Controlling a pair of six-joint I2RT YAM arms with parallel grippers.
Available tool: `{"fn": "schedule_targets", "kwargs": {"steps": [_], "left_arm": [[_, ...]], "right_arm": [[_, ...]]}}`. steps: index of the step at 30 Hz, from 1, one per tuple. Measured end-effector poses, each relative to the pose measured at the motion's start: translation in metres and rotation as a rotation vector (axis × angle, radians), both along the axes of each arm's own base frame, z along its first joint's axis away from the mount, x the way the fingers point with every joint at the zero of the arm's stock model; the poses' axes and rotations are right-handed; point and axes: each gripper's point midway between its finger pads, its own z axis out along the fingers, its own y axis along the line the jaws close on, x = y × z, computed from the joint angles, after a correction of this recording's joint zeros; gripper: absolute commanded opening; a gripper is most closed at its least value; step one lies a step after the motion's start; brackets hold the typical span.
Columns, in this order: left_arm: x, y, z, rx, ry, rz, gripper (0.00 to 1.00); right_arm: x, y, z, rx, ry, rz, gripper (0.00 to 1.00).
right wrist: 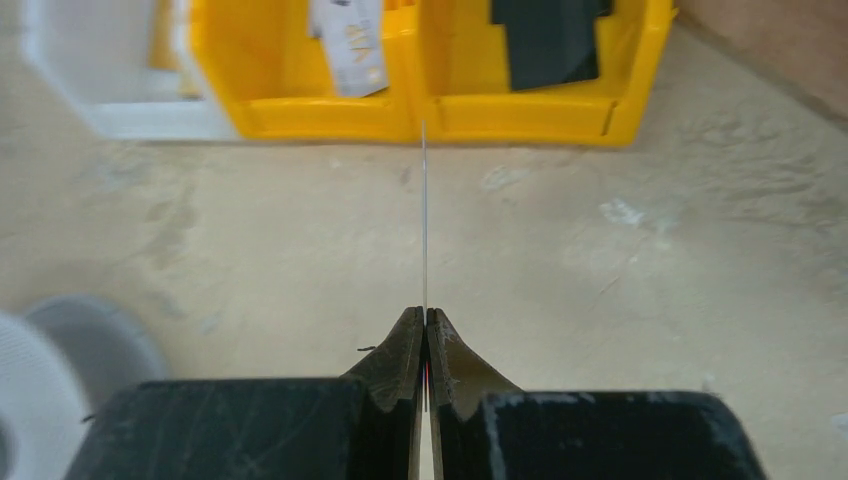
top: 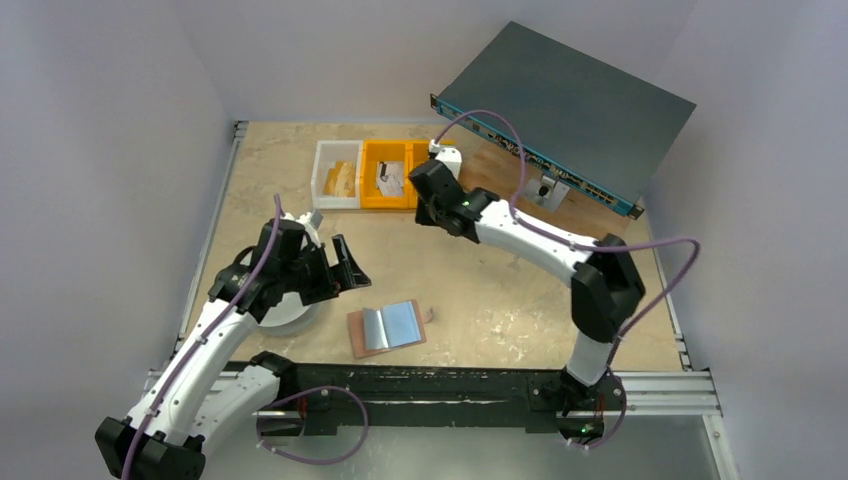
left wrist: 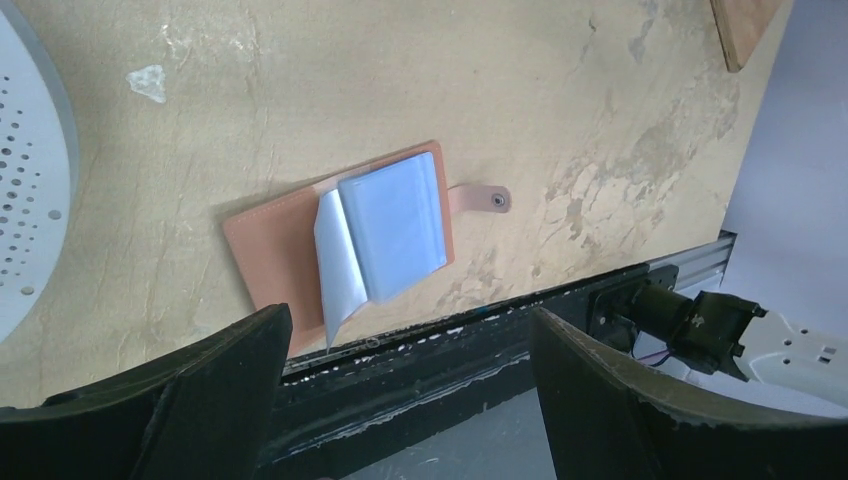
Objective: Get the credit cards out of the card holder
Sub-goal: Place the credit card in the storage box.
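Right gripper (right wrist: 425,322): your jaws were pressed together on a thin flat plastic card (right wrist: 424,220). It showed only edge-on, so its colour could not be told, and it pointed toward the bright yellow plastic bins (right wrist: 320,118).
Left gripper (left wrist: 410,320): your fingers were spread wide and held nothing, hanging above the table beside the wallet.
Card holder: the small pinkish-tan leather bifold card holder (left wrist: 270,235) lay open and flat on the mottled tan table top (left wrist: 300,80), close to its near edge. Its pale blue shiny sleeves (left wrist: 395,225) faced up and its snap tab (left wrist: 480,198) stuck out sideways.
Bins: a pale printed card (right wrist: 348,45) lay in one yellow compartment and a black flat piece (right wrist: 548,35) in the one beside it.
Step in hand: you seemed to be carrying one extracted card to the bins.
Next move: you needed to bring the card over a compartment before parting the jaws. The views did not show whether more cards sat in the sleeves, so the wallet needed checking afterwards.
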Motion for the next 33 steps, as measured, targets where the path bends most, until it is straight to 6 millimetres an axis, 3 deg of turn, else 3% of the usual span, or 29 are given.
{"fn": "schedule_targets", "kwargs": {"steps": [4, 8, 13, 28, 33], "left_arm": [[-0.003, 0.003, 0.002, 0.022, -0.001, -0.015, 0.88], [-0.003, 0.003, 0.005, 0.027, -0.013, -0.025, 0.88], [-0.006, 0.005, 0.003, 0.039, -0.005, -0.035, 0.88], [-0.013, 0.007, 0.003, 0.042, 0.004, -0.042, 0.89], [-0.015, 0.007, 0.006, 0.036, -0.009, -0.043, 0.89]], "right_arm": [[0.028, -0.010, -0.031, -0.224, 0.001, -0.053, 0.00], [0.051, -0.017, -0.048, -0.383, -0.020, -0.085, 0.00], [0.077, -0.020, -0.048, -0.522, -0.078, -0.111, 0.00], [0.122, -0.025, -0.045, -0.808, -0.221, -0.111, 0.00], [0.140, -0.020, -0.052, -0.896, -0.269, -0.094, 0.12]]}}
